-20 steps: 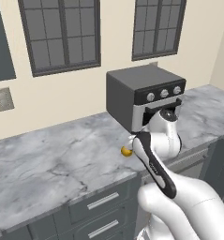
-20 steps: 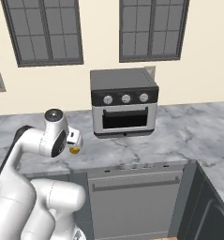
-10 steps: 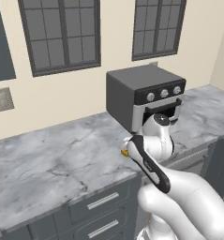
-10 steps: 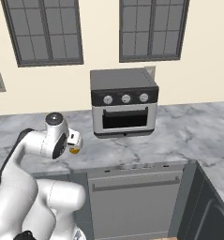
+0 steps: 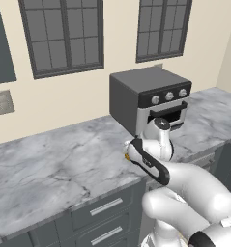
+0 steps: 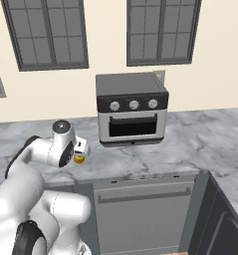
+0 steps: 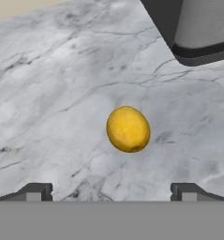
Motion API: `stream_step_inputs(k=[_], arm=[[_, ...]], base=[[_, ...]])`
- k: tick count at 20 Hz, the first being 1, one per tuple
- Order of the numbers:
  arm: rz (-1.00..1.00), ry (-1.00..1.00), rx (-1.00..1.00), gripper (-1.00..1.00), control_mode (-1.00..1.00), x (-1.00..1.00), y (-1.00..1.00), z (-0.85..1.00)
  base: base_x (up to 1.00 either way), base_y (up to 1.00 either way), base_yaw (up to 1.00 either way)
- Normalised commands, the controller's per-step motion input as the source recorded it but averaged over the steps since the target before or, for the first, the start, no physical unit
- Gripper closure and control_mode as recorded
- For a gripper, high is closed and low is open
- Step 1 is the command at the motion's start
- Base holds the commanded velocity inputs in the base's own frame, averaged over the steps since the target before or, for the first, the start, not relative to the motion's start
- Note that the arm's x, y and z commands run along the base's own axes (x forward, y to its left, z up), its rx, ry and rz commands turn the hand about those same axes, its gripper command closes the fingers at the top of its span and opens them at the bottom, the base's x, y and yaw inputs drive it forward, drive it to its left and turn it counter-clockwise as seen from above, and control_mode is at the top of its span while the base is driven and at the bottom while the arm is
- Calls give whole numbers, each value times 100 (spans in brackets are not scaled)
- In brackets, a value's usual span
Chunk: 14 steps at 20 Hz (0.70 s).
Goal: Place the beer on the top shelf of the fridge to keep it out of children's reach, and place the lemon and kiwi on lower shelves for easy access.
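Observation:
The lemon (image 7: 128, 129), a small yellow-orange fruit, lies on the grey marble counter (image 7: 52, 84) a short way left of the toaster oven. In the hand view it sits centred ahead of my gripper (image 7: 111, 192), whose fingertips (image 7: 36, 191) stand wide apart with nothing between them. The gripper is open and hovers just above the lemon without touching it. From the base the lemon (image 5: 127, 157) (image 6: 79, 159) peeks out beside the white hand (image 6: 81, 148). The beer, the kiwi and the fridge are out of view.
A grey toaster oven (image 5: 151, 101) (image 6: 132, 107) with three knobs stands on the counter close to the right of the lemon. Windows and a cream wall rise behind. Drawers (image 5: 105, 207) and a dishwasher front (image 6: 145, 214) sit below the counter edge.
The hand has sunk a little and shifted slightly left over the lemon. The lemon has not moved and the jaws stay wide.

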Motion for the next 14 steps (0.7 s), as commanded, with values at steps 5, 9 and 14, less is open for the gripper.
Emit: stream_step_inputs(k=[5, 9, 14], arm=[[0, 0, 0, -100, -100, 23, 0, -30], [0, 0, 0, -100, -100, 15, 0, -31], [0, 0, 0, -100, -100, 18, 0, -27]], base=[[0, 0, 0], [0, 0, 0], [0, 0, 0]])
